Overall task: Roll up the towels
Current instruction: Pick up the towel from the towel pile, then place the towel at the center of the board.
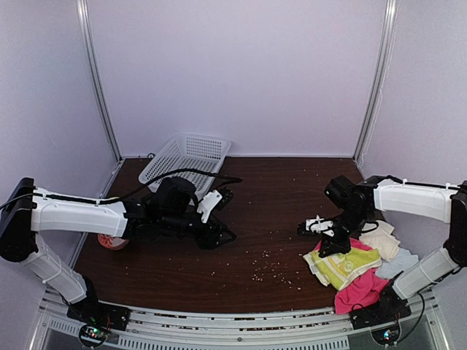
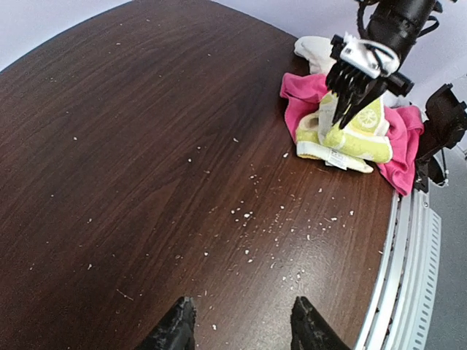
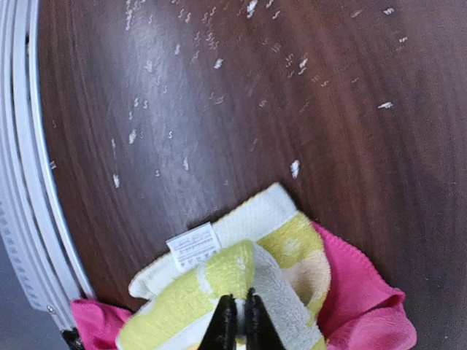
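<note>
Here, at the near right corner of the table (image 1: 277, 182): a heap of towels. On top, the lime-yellow towel (image 1: 343, 264) with a white pattern, folded over itself, with a white label at its edge toward the table's middle. Beneath it and spilling toward the near edge, the hot-pink towel (image 1: 359, 293). Closer to the right edge, the cream towel (image 1: 381, 240) and the pale-blue towel (image 1: 401, 261), just beside the pile.

Right gripper (image 3: 237, 321): down on the yellow cloth, jaws together, clamped on a raised fold of it. From the left wrist, visible as black fingertips pressed into the top of that fold, with pink cloth on either side.

Left gripper (image 2: 241, 332): over bare wood on the left half of the table, well apart from the heap. Jaws apart, nothing between them. Pointed across the table toward the towels.

By the far left corner, a white basket (image 1: 186, 154). Near the left edge, a red-and-white round object (image 1: 112, 240), partly hidden behind the left arm. Pale crumbs (image 1: 266, 266) scattered over the wood from the middle toward the near edge.
</note>
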Controlling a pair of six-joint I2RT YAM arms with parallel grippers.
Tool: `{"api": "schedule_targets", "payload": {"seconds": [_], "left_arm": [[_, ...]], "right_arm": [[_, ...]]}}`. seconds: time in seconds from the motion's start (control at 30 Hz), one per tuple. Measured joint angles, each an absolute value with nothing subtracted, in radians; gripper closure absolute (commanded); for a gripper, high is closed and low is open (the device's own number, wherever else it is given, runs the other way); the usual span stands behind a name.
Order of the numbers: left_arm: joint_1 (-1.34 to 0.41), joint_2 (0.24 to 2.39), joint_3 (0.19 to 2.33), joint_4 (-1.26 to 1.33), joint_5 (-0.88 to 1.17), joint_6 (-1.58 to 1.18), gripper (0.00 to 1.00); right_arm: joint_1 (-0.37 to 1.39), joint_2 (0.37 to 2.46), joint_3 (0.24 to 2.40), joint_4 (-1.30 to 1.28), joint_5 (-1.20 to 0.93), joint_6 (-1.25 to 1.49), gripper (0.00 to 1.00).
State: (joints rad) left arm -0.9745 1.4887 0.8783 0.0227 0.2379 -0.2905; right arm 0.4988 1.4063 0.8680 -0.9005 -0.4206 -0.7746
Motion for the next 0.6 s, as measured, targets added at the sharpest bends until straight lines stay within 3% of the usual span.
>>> {"api": "schedule_targets", "payload": {"seconds": [0.33, 0.6], "left_arm": [[-0.973, 1.381, 0.854, 0.021, 0.02, -0.29, 0.59], [-0.946, 1.203, 0.844, 0.026, -0.208, -0.29, 0.58]], "right_arm": [[0.531, 1.351, 1.423, -0.972, -0.64, -0.702, 1.0], [0.591, 1.48, 2.089, -0.929, -0.889, -0.552, 1.0]]}}
